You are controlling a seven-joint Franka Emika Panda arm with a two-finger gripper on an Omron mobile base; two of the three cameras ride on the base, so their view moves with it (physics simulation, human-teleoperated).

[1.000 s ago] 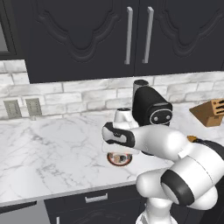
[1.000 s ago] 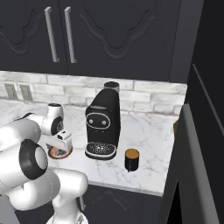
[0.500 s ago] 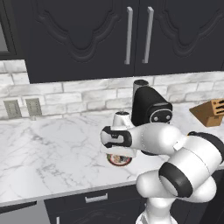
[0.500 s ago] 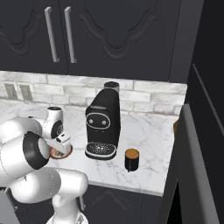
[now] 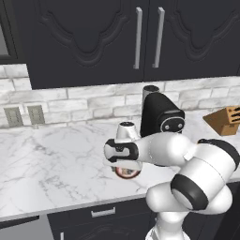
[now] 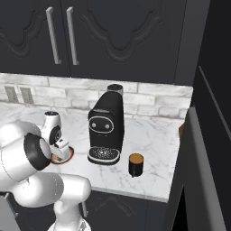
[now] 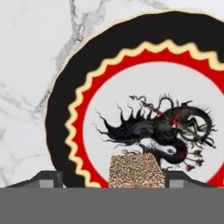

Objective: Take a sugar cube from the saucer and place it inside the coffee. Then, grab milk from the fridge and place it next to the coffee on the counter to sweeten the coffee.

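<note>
The saucer (image 7: 65, 109) has a black ring, a red band and a white centre with a dark dragon pattern. A speckled brown sugar cube (image 7: 136, 170) sits on it. My gripper (image 7: 112, 180) is straight above, open, with one fingertip on each side of the cube. There is a gap on the left side, and the right tip is close against the cube. From the base, the hand hovers low over the saucer (image 5: 127, 174) on the counter (image 5: 56, 159). The coffee (image 6: 136, 164), a dark cup of brown liquid, stands right of the machine. The milk is out of view.
A black coffee machine (image 6: 106, 128) stands between the saucer (image 6: 63, 158) and the coffee. A wooden knife block (image 5: 225, 119) sits at the far right of the counter. Black cabinets hang above. A tall dark panel (image 6: 198, 135) rises at the counter's right end.
The hand has sunk slightly onto the saucer. The elbow has swung forward and to the right. The saucer, the cup and the machine have not moved.
</note>
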